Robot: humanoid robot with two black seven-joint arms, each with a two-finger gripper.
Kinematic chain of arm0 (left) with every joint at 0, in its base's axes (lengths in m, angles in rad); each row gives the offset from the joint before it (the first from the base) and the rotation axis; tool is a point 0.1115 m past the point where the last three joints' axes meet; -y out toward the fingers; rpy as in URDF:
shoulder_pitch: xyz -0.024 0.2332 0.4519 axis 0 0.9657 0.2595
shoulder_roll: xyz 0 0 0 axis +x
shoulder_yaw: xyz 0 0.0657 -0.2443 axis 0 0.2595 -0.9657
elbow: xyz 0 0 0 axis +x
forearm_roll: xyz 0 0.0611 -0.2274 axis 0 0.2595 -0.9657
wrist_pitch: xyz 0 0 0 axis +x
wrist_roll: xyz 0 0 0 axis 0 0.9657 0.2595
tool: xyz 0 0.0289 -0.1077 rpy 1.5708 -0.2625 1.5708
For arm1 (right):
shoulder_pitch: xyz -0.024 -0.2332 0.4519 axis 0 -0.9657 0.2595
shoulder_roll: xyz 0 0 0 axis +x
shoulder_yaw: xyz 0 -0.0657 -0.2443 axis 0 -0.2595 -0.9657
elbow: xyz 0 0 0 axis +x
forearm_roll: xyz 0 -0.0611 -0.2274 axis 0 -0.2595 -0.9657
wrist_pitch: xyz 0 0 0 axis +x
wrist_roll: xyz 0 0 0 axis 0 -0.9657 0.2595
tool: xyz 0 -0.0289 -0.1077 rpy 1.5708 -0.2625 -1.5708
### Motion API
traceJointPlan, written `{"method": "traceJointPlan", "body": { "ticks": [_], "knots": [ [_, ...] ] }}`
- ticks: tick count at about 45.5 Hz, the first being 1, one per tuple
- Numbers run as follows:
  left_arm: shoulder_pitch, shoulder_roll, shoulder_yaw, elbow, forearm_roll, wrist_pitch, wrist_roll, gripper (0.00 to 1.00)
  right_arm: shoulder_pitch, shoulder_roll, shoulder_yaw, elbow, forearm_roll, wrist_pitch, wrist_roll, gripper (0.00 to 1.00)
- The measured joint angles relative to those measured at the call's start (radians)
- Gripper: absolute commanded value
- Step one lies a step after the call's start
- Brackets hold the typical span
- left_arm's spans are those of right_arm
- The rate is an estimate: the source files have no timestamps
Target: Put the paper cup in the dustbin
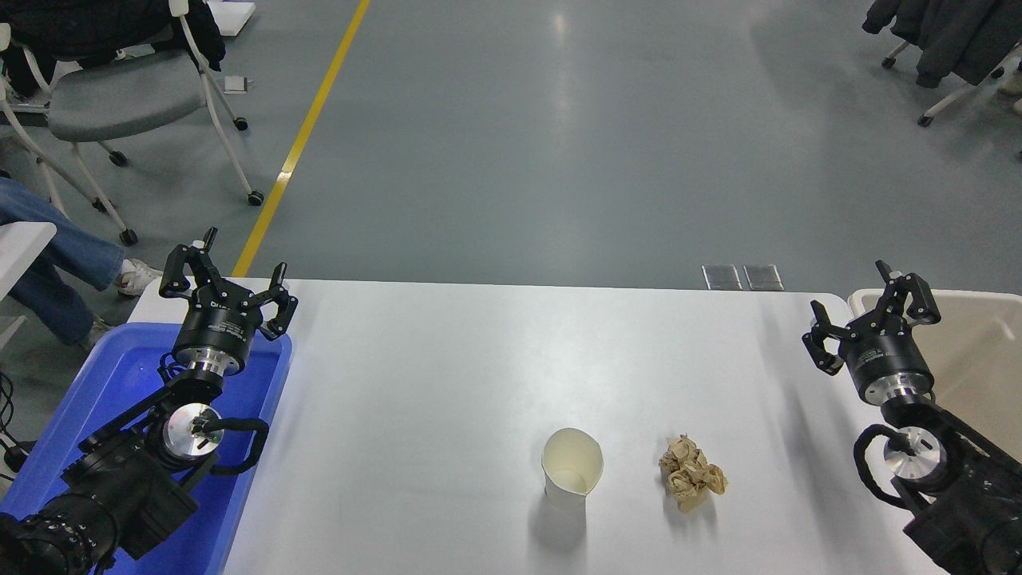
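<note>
Head view: task not started. Paper cup [572, 467] upright on table [447, 375], near the front edge, untouched. Right gripper [872, 315] spread wide, empty, beside dustbin [970, 351]. Left gripper [227, 279] wide, parked over blue tub [120, 383]. Grasp, carry and drop remain.

The dustbin [970, 351] is cut off by the right edge of the frame and partly hidden behind the right gripper [870, 307]. The blue tub [263, 399] at lower left is largely covered by the left arm [120, 479]. A person [48, 255] at the left edge is seen only as legs.
</note>
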Motion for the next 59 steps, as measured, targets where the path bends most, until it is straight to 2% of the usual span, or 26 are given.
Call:
{"method": "traceJointPlan", "body": {
  "ticks": [44, 49, 59],
  "knots": [
    [0.000, 0.000, 0.000, 0.000, 0.000, 0.000, 0.000, 1.00, 0.044, -0.024, -0.042, -0.003, -0.002, 0.005, 0.003, 1.00],
    [0.000, 0.000, 0.000, 0.000, 0.000, 0.000, 0.000, 1.00, 0.052, -0.025, -0.052, 0.003, -0.002, 0.004, -0.015, 1.00],
    [0.000, 0.000, 0.000, 0.000, 0.000, 0.000, 0.000, 1.00, 0.055, -0.069, -0.090, 0.088, -0.002, 0.000, -0.108, 1.00]
  ]
}}
